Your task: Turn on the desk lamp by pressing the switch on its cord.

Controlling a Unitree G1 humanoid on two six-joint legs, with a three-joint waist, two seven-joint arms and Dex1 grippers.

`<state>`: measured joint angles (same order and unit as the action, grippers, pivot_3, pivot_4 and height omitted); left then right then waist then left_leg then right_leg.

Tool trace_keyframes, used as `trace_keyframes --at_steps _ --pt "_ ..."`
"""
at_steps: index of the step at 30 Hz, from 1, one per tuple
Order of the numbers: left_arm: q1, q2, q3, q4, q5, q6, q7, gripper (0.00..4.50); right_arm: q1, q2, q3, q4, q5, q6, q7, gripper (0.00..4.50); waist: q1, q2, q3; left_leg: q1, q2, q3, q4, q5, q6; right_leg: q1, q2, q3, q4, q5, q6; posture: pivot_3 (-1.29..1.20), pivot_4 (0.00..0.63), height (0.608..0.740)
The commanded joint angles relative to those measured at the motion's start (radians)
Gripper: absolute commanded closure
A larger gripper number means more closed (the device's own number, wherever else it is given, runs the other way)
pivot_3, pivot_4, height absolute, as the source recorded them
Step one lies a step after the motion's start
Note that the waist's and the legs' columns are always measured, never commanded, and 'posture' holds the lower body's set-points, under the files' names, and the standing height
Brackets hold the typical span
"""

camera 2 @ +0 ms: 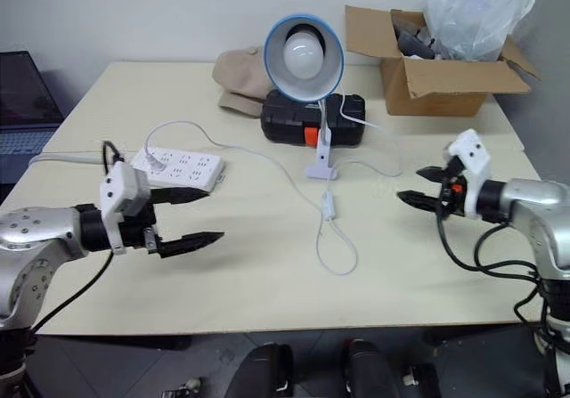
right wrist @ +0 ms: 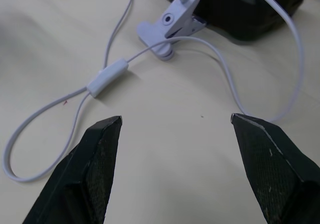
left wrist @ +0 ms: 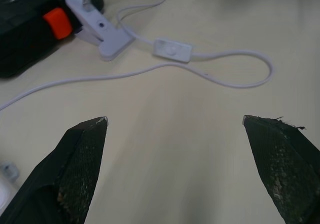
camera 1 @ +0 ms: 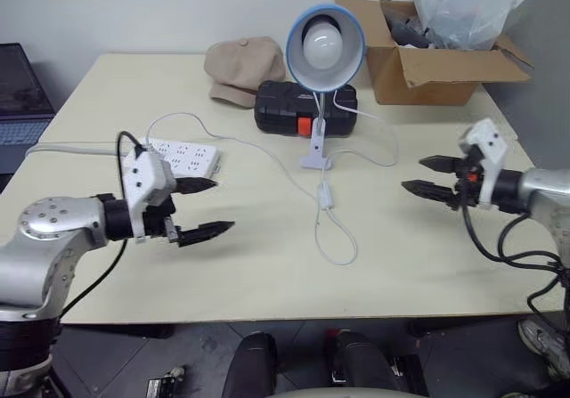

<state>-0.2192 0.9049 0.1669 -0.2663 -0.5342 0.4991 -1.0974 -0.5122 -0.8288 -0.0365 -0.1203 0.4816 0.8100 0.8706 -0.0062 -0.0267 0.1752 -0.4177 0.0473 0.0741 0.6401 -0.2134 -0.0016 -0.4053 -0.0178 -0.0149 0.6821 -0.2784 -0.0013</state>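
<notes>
- Centrally, the desk lamp (camera 1: 324,47) stands on the worktop (camera 1: 427,264), its clip base (camera 1: 316,156) resting just in front of a black case (camera 1: 305,107) with an orange latch.
- From the clip base the cord (camera 1: 343,254) runs toward the near edge, carries the switch (camera 1: 327,196), then turns back in 1 loop; a broad band of bare worktop lies between that loop and the near edge.
- Left claw (camera 1: 203,207): its 2 black fingers stand wide apart and hold nothing, hovering over open worktop, well apart from the switch.
- Right claw (camera 1: 429,174): its 2 fingers are likewise apart and empty, above bare surface near the right edge, with clear room between it and the cord.
- A white power strip (camera 1: 184,157) lies just behind the left claw, near the left edge.
- A tan cap (camera 1: 239,67) sits at the far side, touching the black case.
- An open cardboard box (camera 1: 426,64) holding a clear plastic bag (camera 1: 468,4) occupies the far right corner.
</notes>
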Motion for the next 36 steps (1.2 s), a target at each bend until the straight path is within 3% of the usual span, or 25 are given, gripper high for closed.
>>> trace_keyframes --at_steps 1,5,12,25,36 --pt "-0.022 -0.015 -0.028 -0.033 0.006 -0.009 0.010 0.00 -0.082 0.031 0.085 0.003 -0.012 0.078 -0.003 0.84 0.000 0.000 0.000 0.000 0.000 0.000 0.000 0.000 0.000 0.000 0.000 0.000 0.000 0.000 0.000 0.00 0.150 0.740" --pt "-0.002 -0.027 -0.081 -0.031 0.076 -0.066 0.027 0.00 -0.221 0.131 0.161 0.101 -0.005 0.251 -0.045 0.84 -0.003 0.000 0.000 0.000 0.000 0.001 0.000 0.000 0.000 0.000 0.000 0.001 0.000 0.002 -0.004 0.00 0.150 0.740" --pt "0.005 -0.063 -0.099 -0.051 0.095 -0.097 0.046 0.00 -0.443 0.333 0.149 0.410 -0.018 0.435 -0.151 0.84 -0.003 0.000 0.000 -0.001 0.000 0.001 0.000 0.000 0.000 -0.001 0.000 0.001 0.000 0.003 -0.004 0.00 0.150 0.740" --pt "0.006 -0.106 -0.140 -0.047 0.156 -0.183 0.064 0.00 -0.640 0.508 0.151 0.845 -0.113 0.354 -0.176 0.84 -0.006 0.000 0.000 -0.002 0.000 0.003 0.002 -0.002 0.003 -0.002 0.000 0.002 0.000 0.004 -0.003 0.00 0.150 0.740" --pt "0.018 -0.115 -0.151 -0.039 0.189 -0.213 0.071 0.00 -0.697 0.563 0.153 0.994 -0.170 0.294 -0.153 0.84 -0.020 0.000 0.000 -0.004 0.000 0.003 0.002 -0.002 0.003 -0.004 0.000 0.002 0.001 0.004 -0.003 0.00 0.150 0.740"
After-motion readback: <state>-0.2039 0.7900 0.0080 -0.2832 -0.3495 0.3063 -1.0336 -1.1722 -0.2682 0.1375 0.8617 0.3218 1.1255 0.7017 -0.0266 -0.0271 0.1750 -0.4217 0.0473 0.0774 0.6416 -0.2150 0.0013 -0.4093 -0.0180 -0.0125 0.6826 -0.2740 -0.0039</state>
